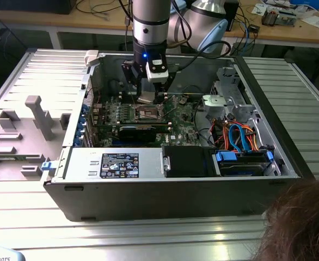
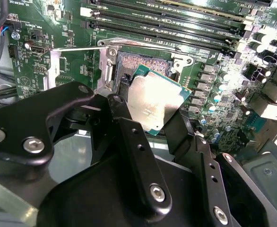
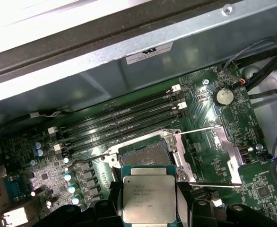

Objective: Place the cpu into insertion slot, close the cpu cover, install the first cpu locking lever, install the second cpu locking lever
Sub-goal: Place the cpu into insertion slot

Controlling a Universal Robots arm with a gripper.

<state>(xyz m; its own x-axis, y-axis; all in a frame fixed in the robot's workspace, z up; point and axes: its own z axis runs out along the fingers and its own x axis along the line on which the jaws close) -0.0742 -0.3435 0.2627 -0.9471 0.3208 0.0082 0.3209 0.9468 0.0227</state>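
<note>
Chip [image 3: 148,196], flat, metal-topped: judged light, stiff, slick, delicate underneath; hand [image 3: 149,208] clamped on its two opposite edges, the safest hold; poised over the open socket [image 3: 145,153].

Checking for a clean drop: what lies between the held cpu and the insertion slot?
Nothing. In the first wrist view the cpu, gripped in the pincer, hangs just short of the insertion slot, whose dark centre lies uncovered.
</note>
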